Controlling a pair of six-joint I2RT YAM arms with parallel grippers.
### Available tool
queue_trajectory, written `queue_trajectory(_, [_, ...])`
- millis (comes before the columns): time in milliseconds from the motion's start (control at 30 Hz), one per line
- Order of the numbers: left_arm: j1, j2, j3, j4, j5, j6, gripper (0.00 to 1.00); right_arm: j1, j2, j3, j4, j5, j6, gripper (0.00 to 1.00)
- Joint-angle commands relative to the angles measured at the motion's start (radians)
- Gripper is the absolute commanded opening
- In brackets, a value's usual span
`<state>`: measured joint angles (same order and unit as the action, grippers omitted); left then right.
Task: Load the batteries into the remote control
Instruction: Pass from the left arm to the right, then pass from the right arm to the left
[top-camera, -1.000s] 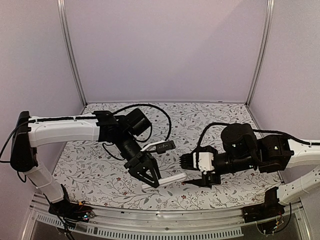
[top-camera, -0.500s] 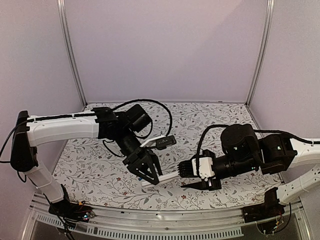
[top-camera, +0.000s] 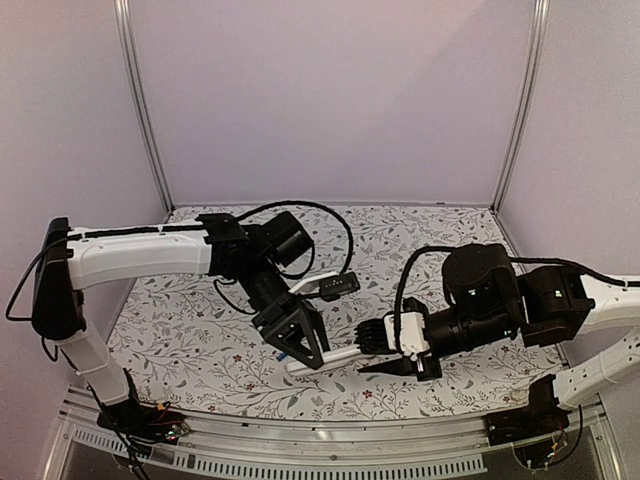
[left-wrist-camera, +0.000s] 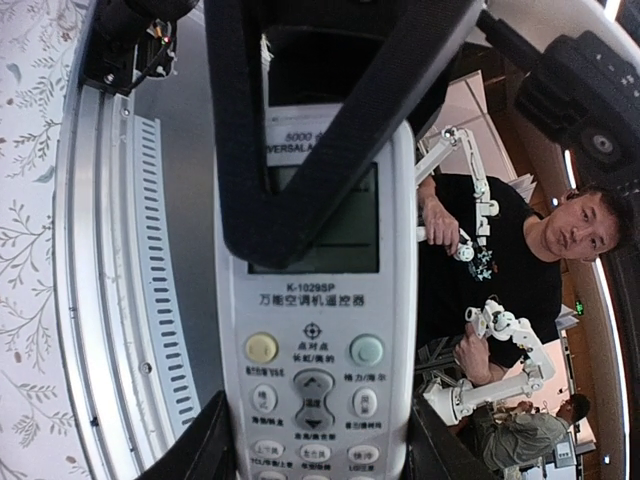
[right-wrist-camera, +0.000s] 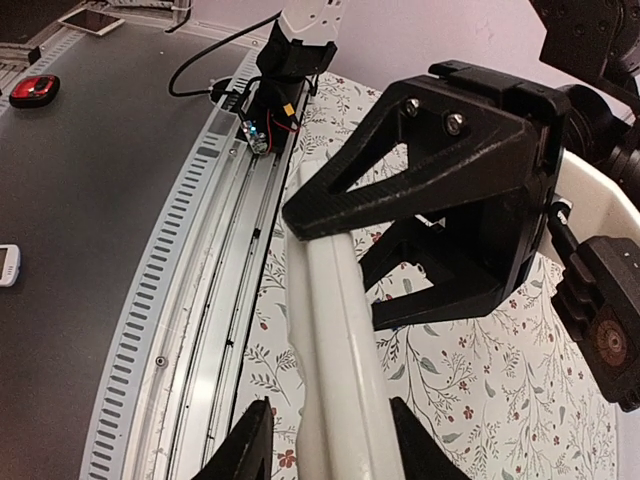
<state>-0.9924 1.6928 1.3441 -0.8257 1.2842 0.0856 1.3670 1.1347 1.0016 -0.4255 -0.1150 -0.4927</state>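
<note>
A: We start at the left gripper (left-wrist-camera: 315, 450). What do we see?

B: We see its two fingers pressed against the long sides of the remote control (left-wrist-camera: 315, 340), so it is clamped on the remote's button end. The buttons and the small screen face the left wrist camera.

A: And the right gripper (right-wrist-camera: 330, 440)?

B: We see its jaws straddling the other end of the white bar, one on each side and very close. We cannot tell whether they press on it or stop just short. From the left wrist, one of its black fingers (left-wrist-camera: 300, 220) lies across the screen.

A: Where does that put the remote?

B: It is lifted off the flowered table (top-camera: 200, 340), stretched between the two grippers near the front middle.

A: What about the battery bay?

B: We find its side turned away from every view, so we cannot tell what it holds.
</note>
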Motion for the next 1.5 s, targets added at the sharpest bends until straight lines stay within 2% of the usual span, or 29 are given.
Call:
queue_trajectory(0, [-0.006,0.030,0.042,-0.021,0.010,0.031,0.31,0.009,0.019,0.033,0.013,-0.045,-0.004,0.35])
queue_trajectory(133, [-0.003,0.044,0.055,-0.038,0.005,0.052,0.33,0.009,0.029,0.033,0.016,-0.036,0.001,0.19])
queue_trajectory(200, [0.005,0.037,0.056,-0.038,-0.004,0.059,0.40,0.009,0.035,0.033,0.013,-0.027,0.012,0.10])
queue_trajectory(267, [0.018,0.019,0.049,-0.027,-0.019,0.056,0.51,0.008,0.036,0.026,0.014,-0.016,0.023,0.01])
queue_trajectory(300, [0.026,0.005,0.041,-0.006,-0.033,0.038,0.58,0.009,0.035,0.023,0.015,-0.009,0.028,0.00])
queue_trajectory(367, [0.051,-0.040,0.010,0.060,-0.084,-0.017,0.79,0.005,0.030,0.018,0.014,0.005,0.042,0.00])
queue_trajectory(500, [0.144,-0.199,-0.093,0.265,-0.237,-0.174,0.99,-0.056,0.015,0.016,0.027,-0.001,0.140,0.00])
queue_trajectory(600, [0.191,-0.368,-0.227,0.472,-0.462,-0.277,0.99,-0.153,0.013,0.009,0.047,-0.059,0.284,0.00])
queue_trajectory(667, [0.186,-0.477,-0.306,0.543,-0.673,-0.265,1.00,-0.232,0.020,0.004,0.058,-0.130,0.387,0.00])
queue_trajectory(833, [0.134,-0.663,-0.448,0.592,-1.067,-0.116,1.00,-0.414,0.102,0.029,0.051,-0.301,0.577,0.00])
queue_trajectory(933, [0.077,-0.697,-0.501,0.608,-1.225,0.000,1.00,-0.513,0.171,0.057,0.043,-0.456,0.650,0.00])
queue_trajectory(1067, [-0.005,-0.662,-0.520,0.617,-1.362,0.145,1.00,-0.599,0.249,0.088,0.041,-0.612,0.719,0.00])
queue_trajectory(1233, [-0.128,-0.508,-0.455,0.596,-1.493,0.310,1.00,-0.626,0.329,0.137,0.008,-0.747,0.738,0.00])
queue_trajectory(1467, [-0.171,-0.318,-0.341,0.594,-1.504,0.356,0.94,-0.625,0.376,0.161,-0.049,-0.811,0.711,0.00])
